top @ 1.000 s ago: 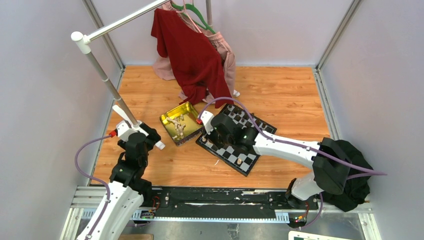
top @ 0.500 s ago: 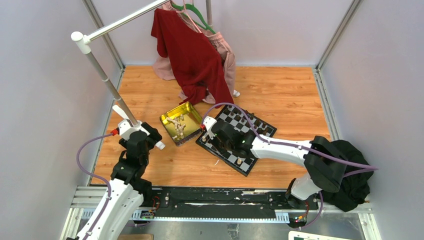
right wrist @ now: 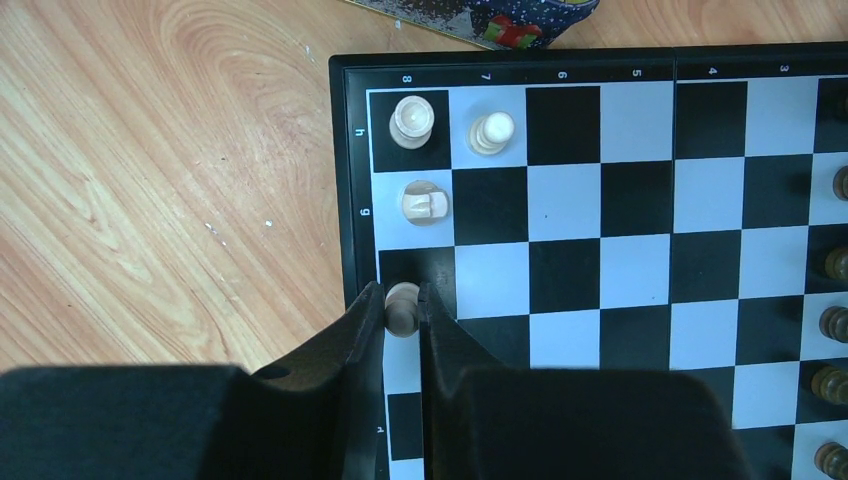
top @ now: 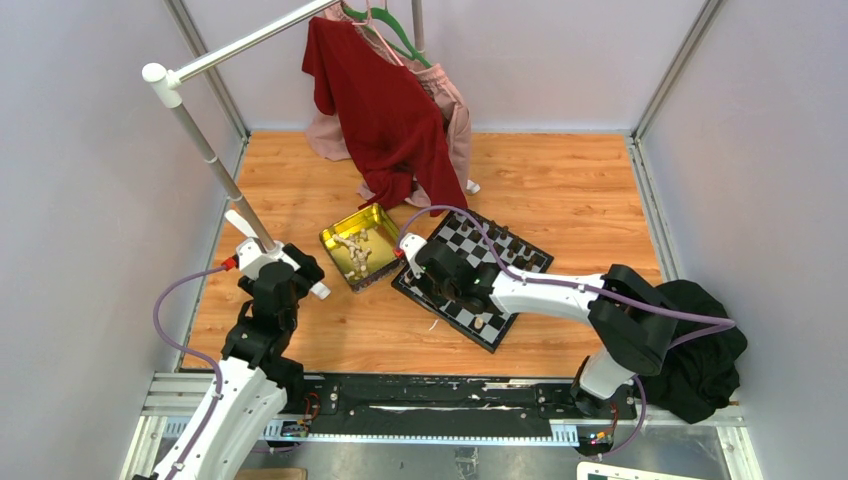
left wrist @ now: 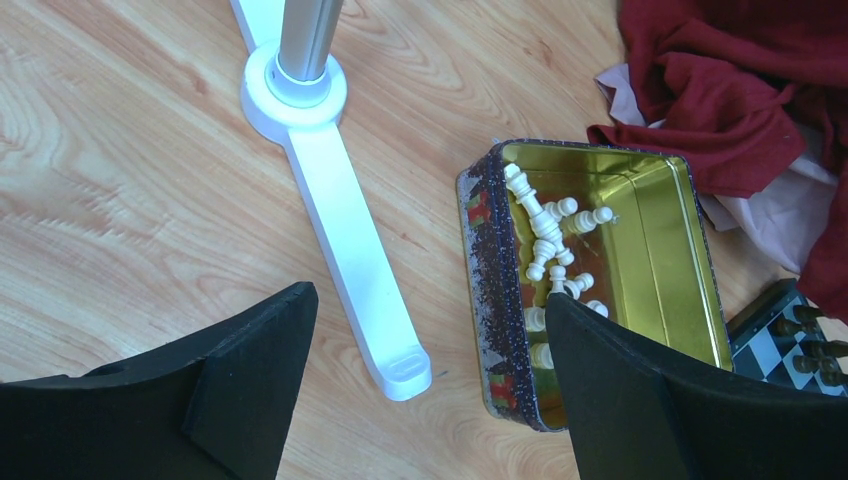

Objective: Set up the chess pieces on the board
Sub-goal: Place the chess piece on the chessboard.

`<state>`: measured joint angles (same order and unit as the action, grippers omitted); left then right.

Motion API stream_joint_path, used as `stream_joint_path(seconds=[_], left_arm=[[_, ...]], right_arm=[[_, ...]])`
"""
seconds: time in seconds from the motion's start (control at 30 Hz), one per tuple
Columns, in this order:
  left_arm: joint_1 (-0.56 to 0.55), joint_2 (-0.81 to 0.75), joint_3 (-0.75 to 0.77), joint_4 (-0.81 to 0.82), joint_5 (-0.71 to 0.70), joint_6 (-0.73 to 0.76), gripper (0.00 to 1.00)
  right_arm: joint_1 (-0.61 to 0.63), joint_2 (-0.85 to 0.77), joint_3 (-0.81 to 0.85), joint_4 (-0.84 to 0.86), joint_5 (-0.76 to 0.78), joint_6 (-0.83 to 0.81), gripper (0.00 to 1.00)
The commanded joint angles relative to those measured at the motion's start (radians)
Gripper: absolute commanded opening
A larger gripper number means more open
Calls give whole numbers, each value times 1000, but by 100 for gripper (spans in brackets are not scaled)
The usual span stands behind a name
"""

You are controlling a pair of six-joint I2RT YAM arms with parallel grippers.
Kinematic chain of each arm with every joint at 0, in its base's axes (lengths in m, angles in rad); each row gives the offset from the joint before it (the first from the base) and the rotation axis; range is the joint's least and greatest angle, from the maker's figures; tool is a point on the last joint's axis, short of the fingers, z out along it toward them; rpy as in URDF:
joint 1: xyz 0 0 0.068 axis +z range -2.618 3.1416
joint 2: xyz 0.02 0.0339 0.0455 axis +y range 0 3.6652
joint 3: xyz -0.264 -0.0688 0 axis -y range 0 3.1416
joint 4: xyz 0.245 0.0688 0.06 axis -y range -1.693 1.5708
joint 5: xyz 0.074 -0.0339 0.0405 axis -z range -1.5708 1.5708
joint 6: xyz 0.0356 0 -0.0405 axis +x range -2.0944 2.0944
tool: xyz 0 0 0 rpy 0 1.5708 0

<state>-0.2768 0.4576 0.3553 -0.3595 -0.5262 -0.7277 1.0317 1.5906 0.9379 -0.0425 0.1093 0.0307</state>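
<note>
The checkered board [top: 505, 262] lies mid-table beside the gold tin [top: 362, 245]. My right gripper [right wrist: 401, 300] is shut on a cream chess piece [right wrist: 402, 308], low over the board's left edge column. Three cream pieces [right wrist: 413, 118] stand in the corner squares just beyond it. Dark pieces [right wrist: 838, 182] line the board's right side. In the top view this gripper [top: 440, 287] is at the board's near-left edge. My left gripper [left wrist: 430, 297] hangs open over bare wood beside the tin [left wrist: 495, 300], which holds several cream pieces [left wrist: 545, 235].
A clothes rack's white foot [left wrist: 345, 240] and pole [top: 215, 165] stand left of the tin. Red and pink garments [top: 385, 105] hang down to the floor behind the board. A black cloth [top: 705, 350] lies at the near right.
My right arm has shifted slightly at the board's near-left edge, still holding the cream piece. The left arm has barely moved.
</note>
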Motion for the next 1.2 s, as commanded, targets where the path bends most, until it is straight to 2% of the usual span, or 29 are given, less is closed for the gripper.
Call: stream_joint_path(seconds=[0.0,0.37,0.47,0.6,0.77,1.17], left_arm=[[-2,-6,9,35,-5,18,90],[-2,-5,-4,38,2,17,90],[-2,-5,-3,38,5,17,90],[-2,-6,-4,34,5,19,90],[-2,-9,-5,32,3,19,90],[-2,-23,5,19,3,17,90]], right_arm=[[-7,11,26,28,16,11,0],[-12,6,3,34,26,18,1],[-12,4,-2,63,29,19,9],[-12,-2,-5,63,33,21,28],[-12,-10,-3,59,41,20,39],[-10,-72,18,7,44,15,42]])
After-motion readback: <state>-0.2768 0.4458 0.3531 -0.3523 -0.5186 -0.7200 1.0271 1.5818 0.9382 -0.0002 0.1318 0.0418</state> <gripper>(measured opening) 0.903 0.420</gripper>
